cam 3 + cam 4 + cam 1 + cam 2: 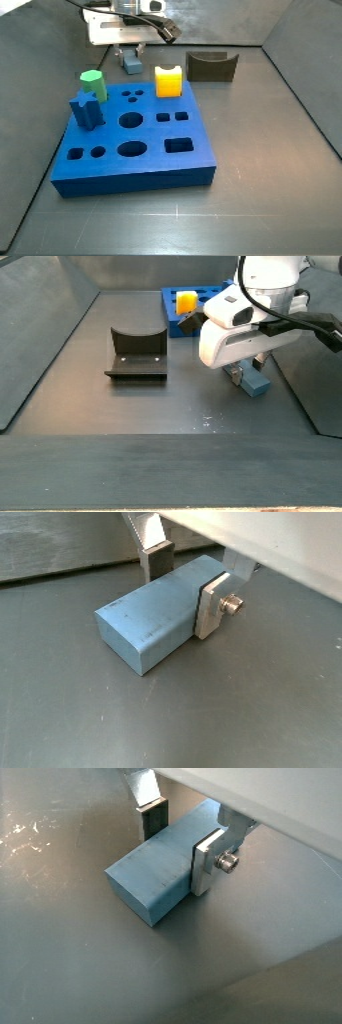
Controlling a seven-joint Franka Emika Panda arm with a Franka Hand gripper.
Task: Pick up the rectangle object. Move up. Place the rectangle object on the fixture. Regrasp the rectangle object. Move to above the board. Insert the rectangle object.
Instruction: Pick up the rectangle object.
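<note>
Rectangle object [150, 624] lying on the tabletop [67, 712] beyond the board [134, 150], gripper [183, 580] clamped across its long flat sides near the middle; apparently rigid, light, smooth-faced, so an off-centre hold may pivot

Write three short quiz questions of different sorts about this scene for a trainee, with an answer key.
1. True or false: the rectangle object lies on the floor between the fingers of the gripper.
2. Multiple choice: the fixture holds A) a yellow piece, B) nothing, C) a green peg.
3. Fill the blank: in a side view, the yellow arched piece stands at the far edge of the ____.

Key
1. True; both wrist views show a finger on each long side of the block.
2. B; its notch is empty in both side views.
3. Board.
</note>
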